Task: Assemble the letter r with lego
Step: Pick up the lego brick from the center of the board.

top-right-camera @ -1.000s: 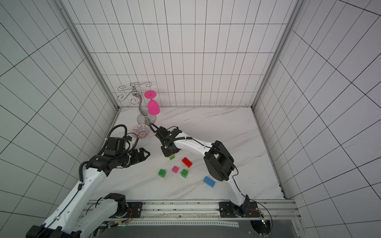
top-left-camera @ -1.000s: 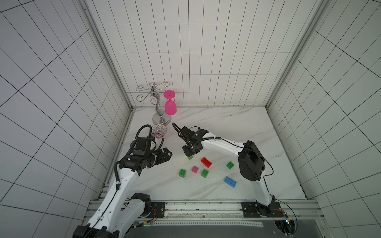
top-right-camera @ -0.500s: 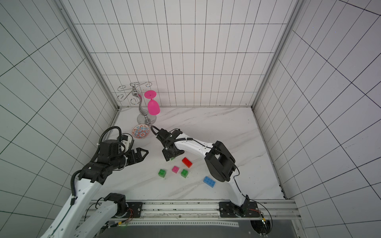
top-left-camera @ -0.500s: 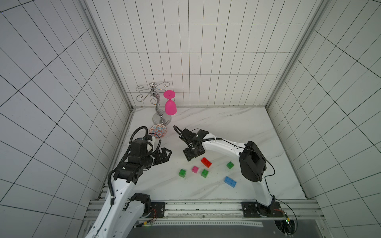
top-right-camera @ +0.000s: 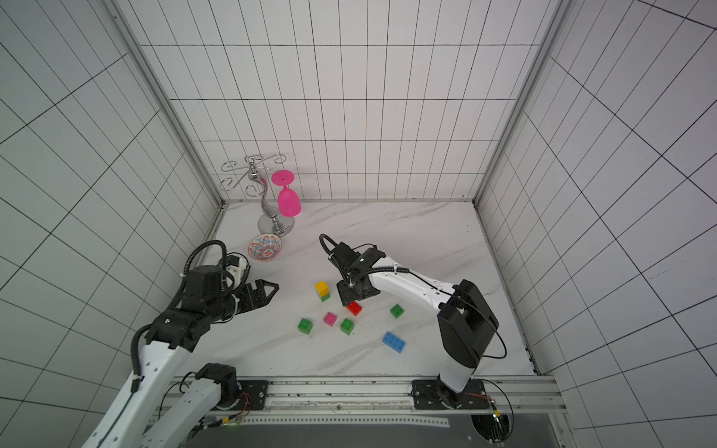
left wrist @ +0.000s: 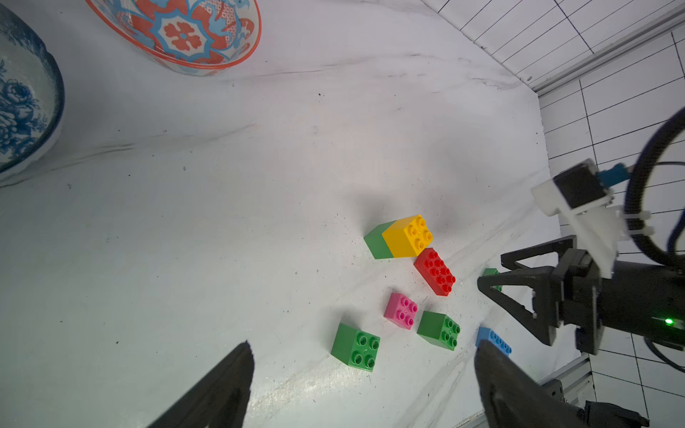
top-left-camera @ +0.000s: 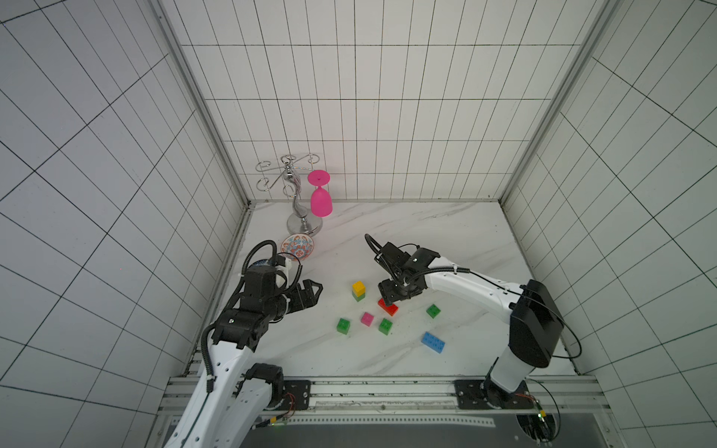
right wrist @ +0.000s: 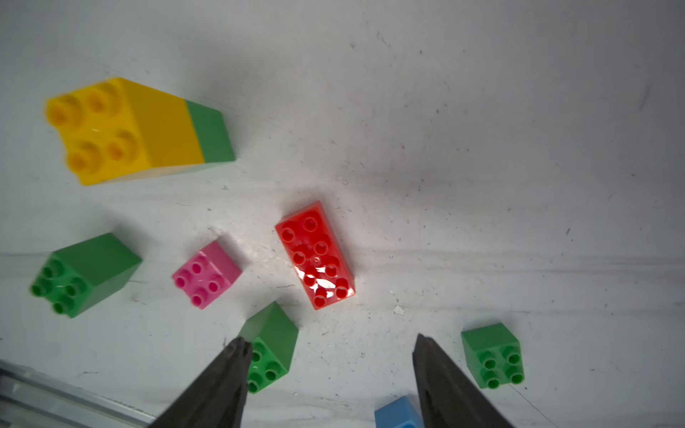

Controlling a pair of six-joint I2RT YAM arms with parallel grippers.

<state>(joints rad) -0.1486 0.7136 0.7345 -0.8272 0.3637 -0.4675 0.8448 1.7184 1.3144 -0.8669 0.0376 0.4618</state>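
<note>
Right claw (right wrist: 330, 341) gapes empty near red brick (right wrist: 315, 255); left claw (left wrist: 363, 346) wide; patterned bowl (left wrist: 178, 33) looks bare inside.

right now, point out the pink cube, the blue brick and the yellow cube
pink cube (top-left-camera: 367, 319), in a top view, on its studded top
blue brick (top-left-camera: 433, 342), in a top view, middle of its studded top
yellow cube (top-left-camera: 358, 287), in a top view, on its top face

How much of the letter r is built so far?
Just the start: the yellow cube sits stacked on one green cube. Nothing is in hand; the right gripper hangs, jaws open, by the red brick. The pink cube, blue brick and three green cubes lie loose.
</note>
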